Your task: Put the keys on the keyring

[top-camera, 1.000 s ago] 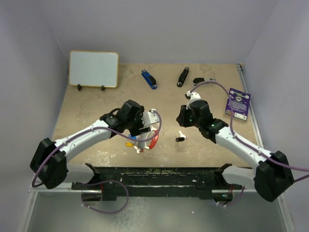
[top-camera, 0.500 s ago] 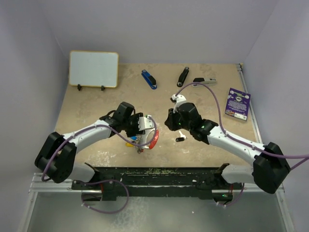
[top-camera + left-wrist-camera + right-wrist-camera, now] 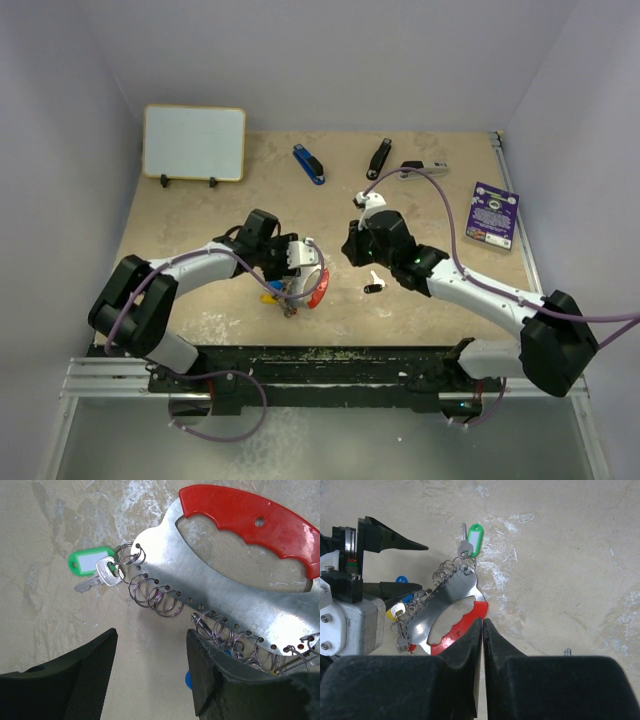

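Keyring (image 3: 225, 595), a flat metal plate with a red grip (image 3: 250, 522) and a row of wire rings (image 3: 155, 597) along one edge, lies on the bench (image 3: 60, 645) across the upper right of the left wrist view. One green-tagged key (image 3: 102, 575) hangs on the end ring at centre left. Left end effector (image 3: 152, 640) has its fingers apart at the bottom of the frame, with the ringed edge just above the right-hand finger. Right end effector (image 3: 483, 622) has its fingers together with nothing between them, tips beside the red grip at lower centre of the right wrist view. One black-headed key (image 3: 373, 288) lies loose on the bench at centre of the top view.
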Controlling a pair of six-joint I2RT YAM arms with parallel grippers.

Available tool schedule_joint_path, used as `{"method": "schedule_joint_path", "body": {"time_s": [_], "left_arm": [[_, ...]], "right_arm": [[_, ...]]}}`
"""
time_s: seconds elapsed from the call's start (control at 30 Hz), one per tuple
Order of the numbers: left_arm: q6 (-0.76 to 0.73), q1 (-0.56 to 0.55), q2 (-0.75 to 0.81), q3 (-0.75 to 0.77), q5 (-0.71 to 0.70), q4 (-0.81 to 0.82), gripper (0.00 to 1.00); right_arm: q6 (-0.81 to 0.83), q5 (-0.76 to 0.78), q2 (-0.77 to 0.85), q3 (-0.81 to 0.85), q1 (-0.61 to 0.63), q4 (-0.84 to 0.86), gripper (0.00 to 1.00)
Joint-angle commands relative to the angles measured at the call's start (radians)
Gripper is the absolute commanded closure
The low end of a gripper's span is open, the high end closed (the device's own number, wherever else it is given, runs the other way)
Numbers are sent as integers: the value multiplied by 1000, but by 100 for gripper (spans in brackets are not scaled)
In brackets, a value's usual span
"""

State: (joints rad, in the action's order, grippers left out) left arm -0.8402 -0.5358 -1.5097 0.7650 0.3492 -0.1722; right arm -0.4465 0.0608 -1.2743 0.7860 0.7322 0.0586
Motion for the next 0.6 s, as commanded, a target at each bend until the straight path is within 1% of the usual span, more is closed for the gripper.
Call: {"method": "schedule_joint_path", "body": {"time_s": [0.0,0.07,0.17,0.57], "left_arm": [[-36,13,-29,44,84,15,39],[-43,14,-40,54,106,-8,40],[-51,14,-48,55,139,-17,41],[-53,16,-112,56,119,41,40]], "right_arm": [[-18,43,10,7,-3,13,93],[-21,63,28,6,-3,8,97],[-7,108,55,6,-2,-11,100],[2,193,135,-44,-4,-40,100]]}}
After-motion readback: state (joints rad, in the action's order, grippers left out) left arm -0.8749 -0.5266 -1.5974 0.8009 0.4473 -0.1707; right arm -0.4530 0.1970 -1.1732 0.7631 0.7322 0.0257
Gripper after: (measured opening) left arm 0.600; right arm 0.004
